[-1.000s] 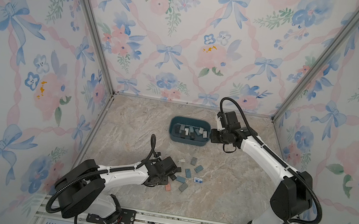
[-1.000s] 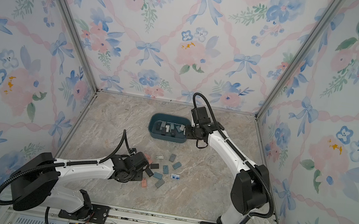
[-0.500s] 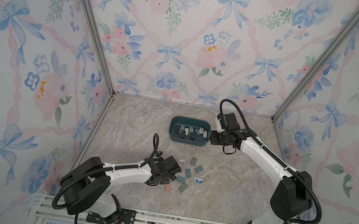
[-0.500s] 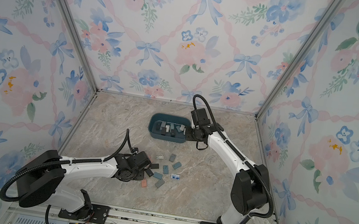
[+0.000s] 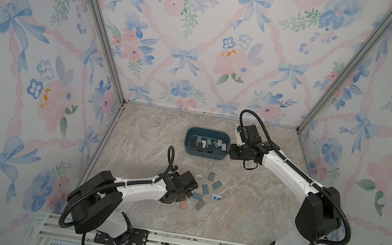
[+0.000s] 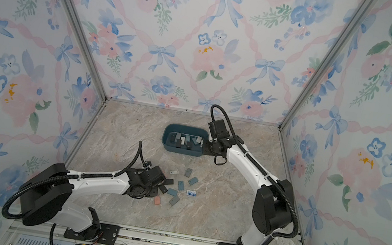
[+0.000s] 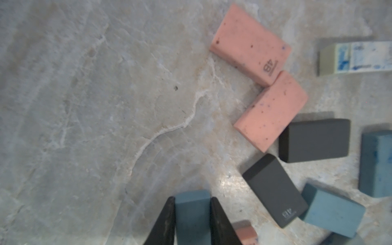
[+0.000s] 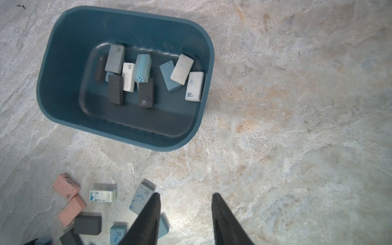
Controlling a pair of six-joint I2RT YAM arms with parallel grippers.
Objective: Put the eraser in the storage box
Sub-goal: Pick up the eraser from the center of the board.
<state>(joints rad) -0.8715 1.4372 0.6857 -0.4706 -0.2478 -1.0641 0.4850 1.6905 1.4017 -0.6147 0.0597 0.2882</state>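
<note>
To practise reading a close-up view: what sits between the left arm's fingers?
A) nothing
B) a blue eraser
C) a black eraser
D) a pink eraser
B: in the left wrist view the left fingers stand on either side of a blue eraser, touching it.

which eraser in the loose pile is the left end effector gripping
The teal eraser clamped between the fingers of the left end effector; the pink erasers and dark grey erasers nearby lie free.
</note>
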